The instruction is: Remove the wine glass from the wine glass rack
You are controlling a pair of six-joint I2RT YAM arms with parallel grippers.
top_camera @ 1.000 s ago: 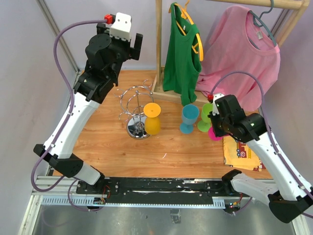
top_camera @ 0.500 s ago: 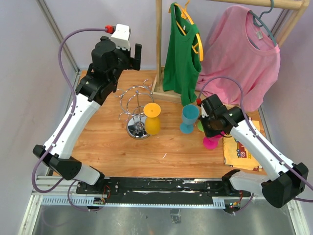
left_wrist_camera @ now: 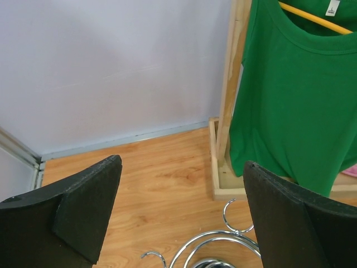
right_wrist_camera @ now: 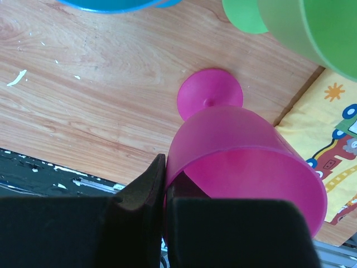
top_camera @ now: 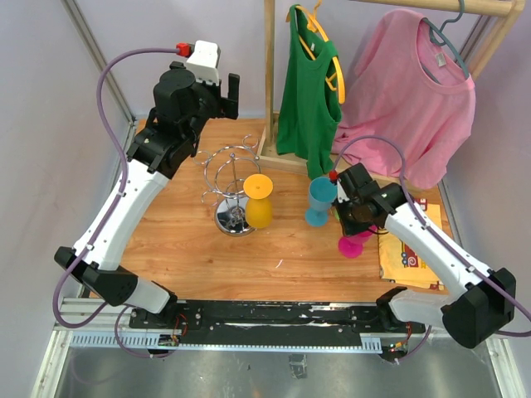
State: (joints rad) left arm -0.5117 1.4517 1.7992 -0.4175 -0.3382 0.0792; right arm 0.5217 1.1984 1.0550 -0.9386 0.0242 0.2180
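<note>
The silver wire wine glass rack (top_camera: 228,178) stands on the wooden table (top_camera: 191,240). An orange wine glass (top_camera: 259,212) hangs at its right side, foot up and bowl down. My left gripper (top_camera: 231,89) is open and empty, high above the rack. In the left wrist view (left_wrist_camera: 181,184) the rack's loops (left_wrist_camera: 234,241) show below between the jaws. My right gripper (top_camera: 353,225) is shut on the rim of a pink wine glass (top_camera: 350,246). In the right wrist view (right_wrist_camera: 165,167) one finger is inside the pink glass's (right_wrist_camera: 245,162) bowl and one outside.
A blue glass (top_camera: 320,199) stands just left of my right gripper. A green glass (right_wrist_camera: 301,22) stands behind it, mostly hidden in the top view. A yellow printed mat (top_camera: 406,257) lies at the right. The wooden clothes rack (top_camera: 269,75) with green and pink shirts stands behind.
My right arm has swung left and toward the front, carrying the pink glass away from the green one. My left arm has shifted only slightly.
</note>
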